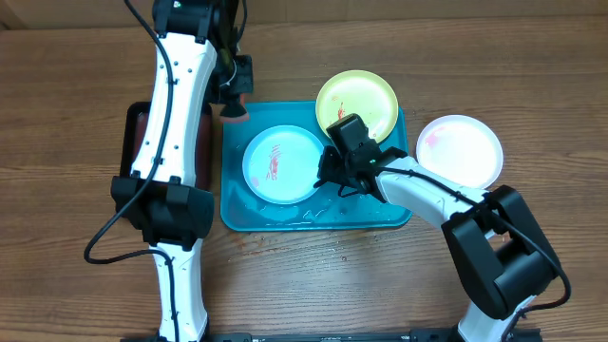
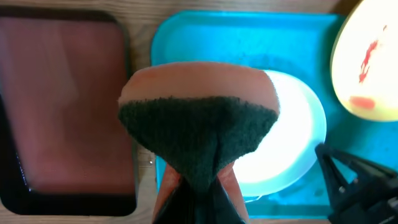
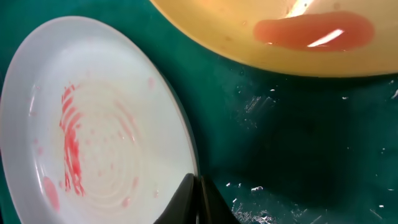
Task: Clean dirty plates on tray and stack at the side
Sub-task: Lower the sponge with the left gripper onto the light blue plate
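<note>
The turquoise tray [image 1: 394, 217] lies mid-table. On it lies a pale mint plate [image 1: 275, 166] with red smears. My right gripper [image 1: 328, 177] is shut on this plate's right rim; the right wrist view shows the fingers [image 3: 198, 194] pinching the edge of the plate [image 3: 93, 137]. A yellow-green plate [image 1: 357, 103] with a red smear sits at the tray's far right corner. A white plate [image 1: 460, 150] with a faint pink smear lies on the table right of the tray. My left gripper [image 1: 233, 103] is shut on a sponge [image 2: 199, 118] above the tray's far left corner.
A black-rimmed dark red tray [image 2: 62, 93] lies left of the turquoise tray, mostly under my left arm in the overhead view [image 1: 139, 123]. Water drops glisten on the turquoise tray's floor [image 3: 298, 143]. Bare wooden table surrounds the trays.
</note>
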Available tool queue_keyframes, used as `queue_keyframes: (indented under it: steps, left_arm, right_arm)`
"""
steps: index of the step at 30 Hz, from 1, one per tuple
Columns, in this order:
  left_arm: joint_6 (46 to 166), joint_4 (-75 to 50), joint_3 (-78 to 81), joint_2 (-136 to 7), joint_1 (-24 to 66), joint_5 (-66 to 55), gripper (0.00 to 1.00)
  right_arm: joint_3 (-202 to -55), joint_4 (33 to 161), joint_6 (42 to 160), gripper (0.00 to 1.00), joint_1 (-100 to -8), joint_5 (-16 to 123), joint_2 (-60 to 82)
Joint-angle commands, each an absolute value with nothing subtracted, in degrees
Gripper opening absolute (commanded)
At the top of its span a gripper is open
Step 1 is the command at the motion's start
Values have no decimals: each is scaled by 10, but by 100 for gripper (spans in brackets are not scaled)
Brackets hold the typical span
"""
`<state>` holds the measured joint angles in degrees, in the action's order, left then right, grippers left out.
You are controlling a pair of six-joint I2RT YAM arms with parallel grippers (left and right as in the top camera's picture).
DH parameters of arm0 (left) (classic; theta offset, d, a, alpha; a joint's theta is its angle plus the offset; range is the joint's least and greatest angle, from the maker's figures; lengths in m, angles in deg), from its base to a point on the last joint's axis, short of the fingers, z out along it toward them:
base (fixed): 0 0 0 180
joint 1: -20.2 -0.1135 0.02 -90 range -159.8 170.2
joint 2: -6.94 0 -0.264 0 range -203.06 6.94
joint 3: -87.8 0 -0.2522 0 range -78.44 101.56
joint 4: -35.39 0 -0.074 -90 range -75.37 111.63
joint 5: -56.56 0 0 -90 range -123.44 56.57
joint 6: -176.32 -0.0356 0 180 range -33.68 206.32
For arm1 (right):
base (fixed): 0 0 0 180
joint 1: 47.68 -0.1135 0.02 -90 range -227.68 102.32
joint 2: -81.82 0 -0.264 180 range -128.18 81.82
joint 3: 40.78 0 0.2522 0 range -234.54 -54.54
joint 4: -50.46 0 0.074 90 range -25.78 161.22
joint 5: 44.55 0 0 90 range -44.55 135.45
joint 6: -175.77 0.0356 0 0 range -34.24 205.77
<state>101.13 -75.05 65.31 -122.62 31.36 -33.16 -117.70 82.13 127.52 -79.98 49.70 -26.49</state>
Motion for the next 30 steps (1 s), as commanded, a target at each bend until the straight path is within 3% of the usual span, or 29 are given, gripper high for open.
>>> queue_keyframes:
  steps: [1,15,30]
  left_arm:
    - [994,-752,641,-1227,334,-321,5]
    - [998,-722,539,-1227,371,-340,4]
    - [944,-573,344,-1227,394,-338,5]
  right_arm:
    - [-1188,821,1273,4,-801,517,-288]
    - [-1188,834,1273,4,-800,545,-288]
    - [-1188,841,1273,4,-793,546,-288]
